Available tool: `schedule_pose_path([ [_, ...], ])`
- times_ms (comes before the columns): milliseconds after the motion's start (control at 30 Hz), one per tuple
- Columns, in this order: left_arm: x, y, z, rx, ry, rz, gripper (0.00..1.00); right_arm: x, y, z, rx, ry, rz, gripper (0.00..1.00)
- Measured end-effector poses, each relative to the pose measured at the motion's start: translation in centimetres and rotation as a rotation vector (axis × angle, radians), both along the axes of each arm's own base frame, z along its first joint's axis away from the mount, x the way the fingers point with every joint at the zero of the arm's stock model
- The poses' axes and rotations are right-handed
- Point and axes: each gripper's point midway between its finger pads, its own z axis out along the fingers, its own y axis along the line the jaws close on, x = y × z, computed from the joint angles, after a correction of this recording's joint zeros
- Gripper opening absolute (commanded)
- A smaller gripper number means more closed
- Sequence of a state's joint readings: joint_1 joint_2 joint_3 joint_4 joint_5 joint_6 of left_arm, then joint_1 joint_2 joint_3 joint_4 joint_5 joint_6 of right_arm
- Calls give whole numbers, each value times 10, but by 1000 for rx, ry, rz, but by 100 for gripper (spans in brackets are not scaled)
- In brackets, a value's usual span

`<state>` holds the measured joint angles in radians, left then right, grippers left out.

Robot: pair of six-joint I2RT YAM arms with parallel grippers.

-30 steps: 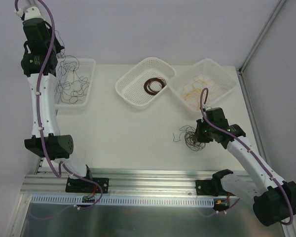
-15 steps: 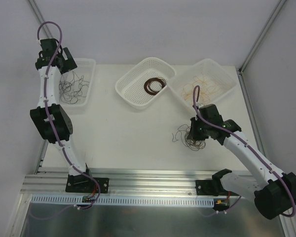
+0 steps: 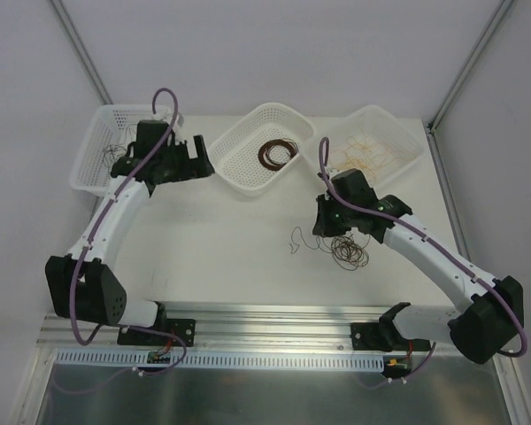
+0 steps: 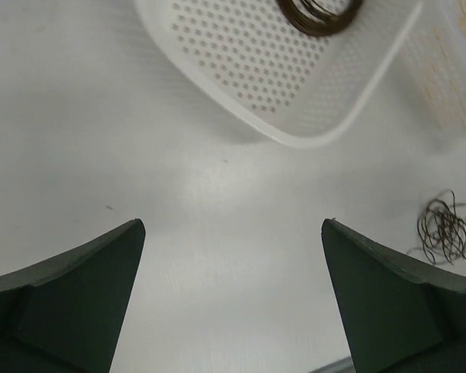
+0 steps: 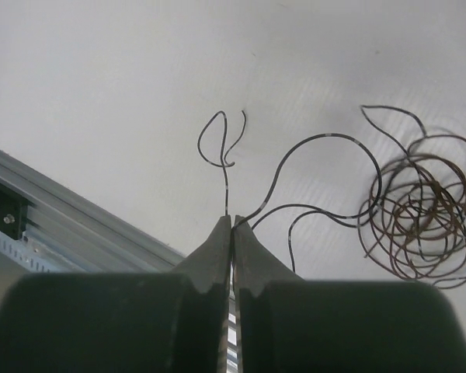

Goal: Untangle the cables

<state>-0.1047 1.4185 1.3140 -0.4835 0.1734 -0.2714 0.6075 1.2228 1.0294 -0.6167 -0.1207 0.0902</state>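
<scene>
Setup is a plain white matte table (image 3: 230, 230) boxed in by pale grey walls (image 3: 274, 44), with a ribbed aluminium rail (image 3: 274, 319) along the near edge. Three white plastic mesh baskets sit along the far side. The left basket (image 3: 86, 146) has thin black wires (image 3: 115, 152) in it. The middle basket (image 3: 234, 168) holds a neat brown coil (image 3: 277, 152), and the right basket (image 3: 407, 142) has loose tan wires (image 3: 367, 155). The leftover tangle (image 3: 348, 250) lies on bare table in front of the right basket. It's a springy knot of dark brown and black loops, right beside the right arm. The right gripper (image 5: 231, 224) is pinched tight on a hair-thin black wire (image 5: 311, 148). One bit of it curls up loose past the tips, and the other arcs over into the tangle. The left gripper (image 4: 231, 233) is spread wide with nothing in it, hovering over bare table just near the middle basket's corner, between it and the left basket. The left arm lies partly over the left basket in the top view, and its purple cord (image 3: 164, 97) loops up above it. From the left wrist you can just catch the tangle at the right edge.
</scene>
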Motion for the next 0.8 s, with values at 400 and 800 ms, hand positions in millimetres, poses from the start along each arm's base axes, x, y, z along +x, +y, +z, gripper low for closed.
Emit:
schedule_pose_path([
  [400, -151, -140, -30, -222, -95, -471, 99, 15, 54, 43, 154, -43, -22, 1],
  [800, -171, -209, -16, -274, -315, -582, 91, -1, 92, 63, 291, 4, -83, 1],
])
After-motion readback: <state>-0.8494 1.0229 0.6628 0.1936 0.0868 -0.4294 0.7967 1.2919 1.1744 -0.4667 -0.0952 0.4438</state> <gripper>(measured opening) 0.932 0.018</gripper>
